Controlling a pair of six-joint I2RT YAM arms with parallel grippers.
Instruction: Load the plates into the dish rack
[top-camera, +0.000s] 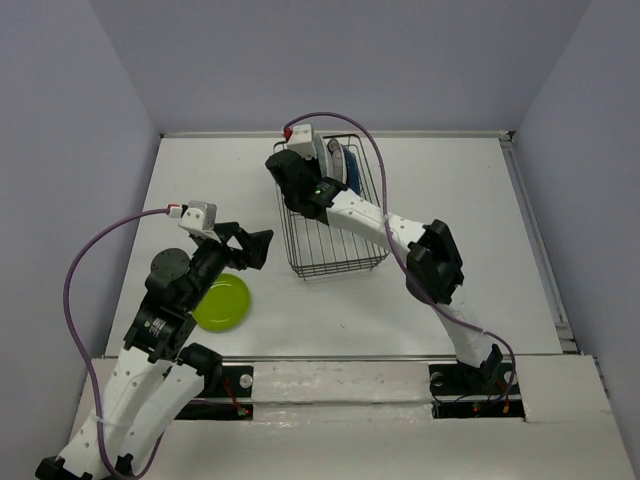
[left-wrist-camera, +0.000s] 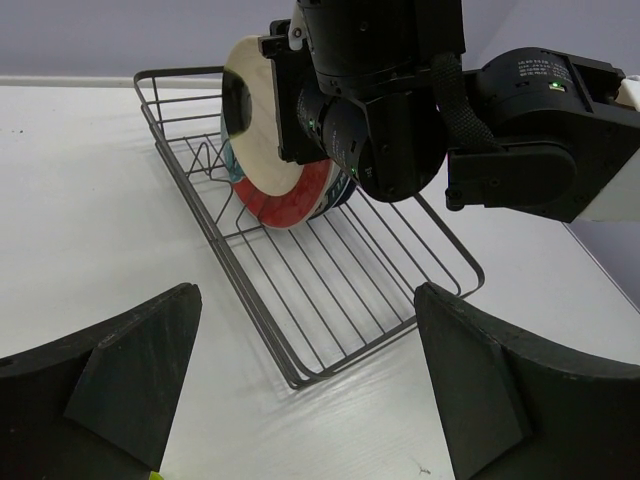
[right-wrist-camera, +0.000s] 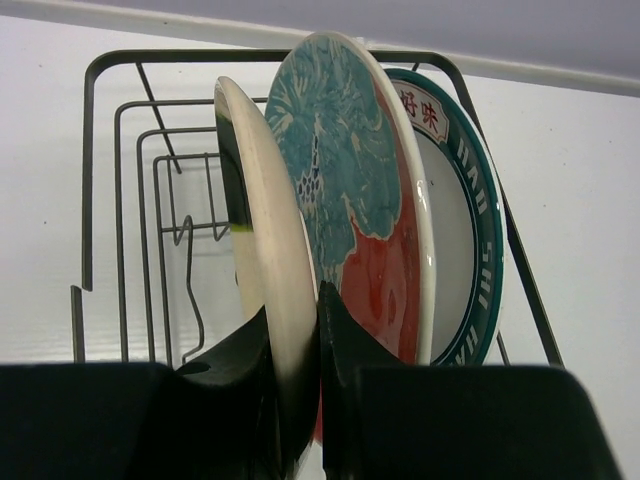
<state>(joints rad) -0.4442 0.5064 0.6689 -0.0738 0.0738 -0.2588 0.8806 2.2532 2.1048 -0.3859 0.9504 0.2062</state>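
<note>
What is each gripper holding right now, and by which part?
The right gripper pinches the cream plate by its rim, with the plate standing on edge in the dish rack. The left gripper is open and holds nothing.

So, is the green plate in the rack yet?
Out: the green plate lies flat on the table, apart from the rack.

Reaching far with the right arm (top-camera: 400, 232), hovering with the left arm (top-camera: 160, 325).
Stretches from lower right to upper centre of the top view, right tool (right-wrist-camera: 298, 340) pinched on the cream plate (right-wrist-camera: 265, 200) rim; holds the left tool (top-camera: 248, 241) spread wide, left of centre.
</note>
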